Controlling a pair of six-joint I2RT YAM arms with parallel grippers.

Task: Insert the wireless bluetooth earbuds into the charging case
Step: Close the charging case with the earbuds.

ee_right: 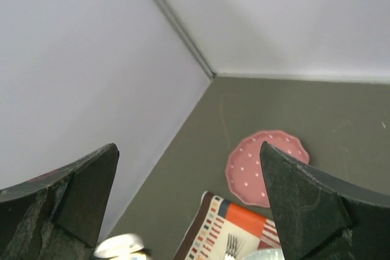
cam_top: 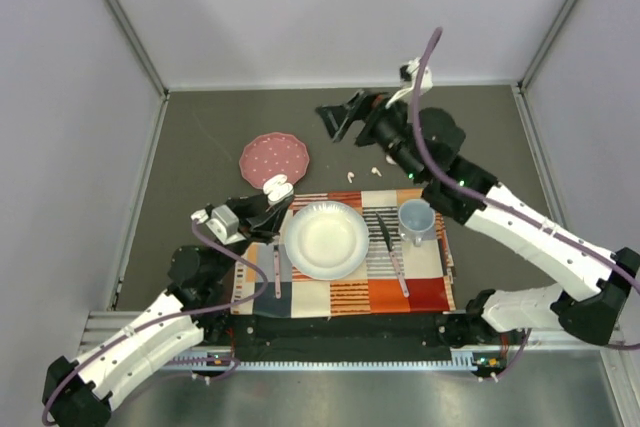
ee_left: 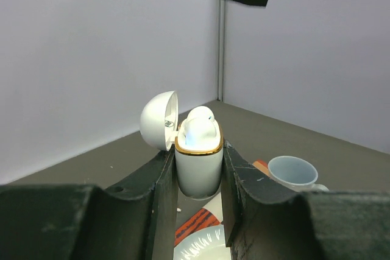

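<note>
Case (ee_left: pixel 198 165), lid open with one earbud (ee_left: pixel 198 125) apparently seated, sits clamped in left pincer (ee_left: pixel 199 172); right pincer (ee_right: pixel 189 150) gapes empty at upper centre, two earbuds (cam_top: pixel 350 175) lying loose on tabletop (cam_top: pixel 200 137).

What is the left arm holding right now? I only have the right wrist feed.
Observer: The left gripper is shut on the charging case, which is upright with its lid hinged open.
Operator: Anything loaded yet?
Observer: Yes, a white earbud sits in the top of the case. I can't tell whether there is a second one.
Operator: Any left on the table?
Observer: In the top view, two loose earbuds lie between the placemat and the open right gripper.
</note>
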